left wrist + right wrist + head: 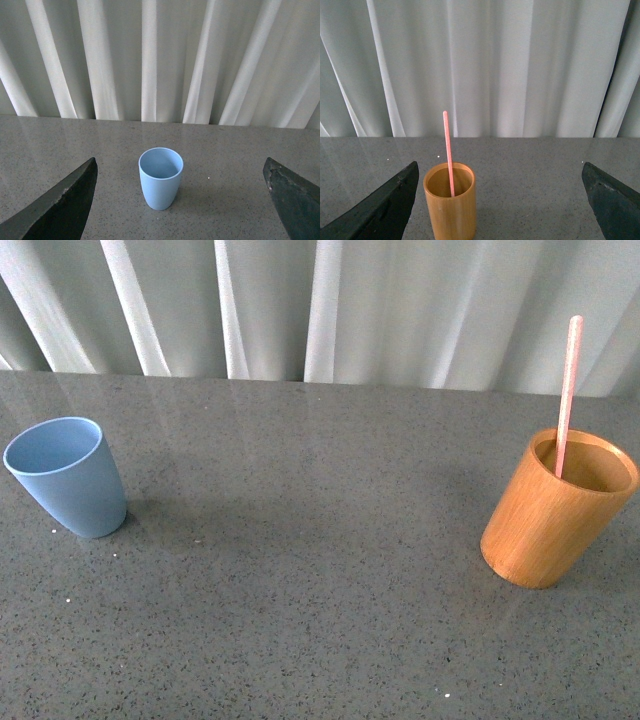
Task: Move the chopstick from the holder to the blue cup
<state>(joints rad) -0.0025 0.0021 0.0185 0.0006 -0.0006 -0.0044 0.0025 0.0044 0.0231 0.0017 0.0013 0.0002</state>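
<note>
The blue cup (68, 478) stood upright on the grey table (320, 620), out at 9 o'clock in the front view, mouth open and nothing visible inside. The holder (555, 510), a round wooden one, stood at 3 o'clock, well apart from the cup, with bare table between them. The pink chopstick (568, 390) was in the holder, lower end down inside and upper end rising well above the rim. It pointed close to 12 o'clock with a slight lean toward 1. A white curtain (320, 305) hung behind the table's far edge at 12 o'clock. Neither arm showed in the front view.

In the left wrist view the left gripper (180, 164) was spread wide, its two dark fingers (57, 207) well apart and holding nothing. The cup (160, 178) sat on the table beyond them, in line with the gap and touching neither finger.

In the right wrist view the right gripper (500, 166) was likewise spread wide and empty, its fingers (380, 207) far apart. The holder (450, 205) stood beyond it, nearer one finger than the other, not touching it. The chopstick (448, 150) rose from the holder's mouth, nearly upright against the curtain.
</note>
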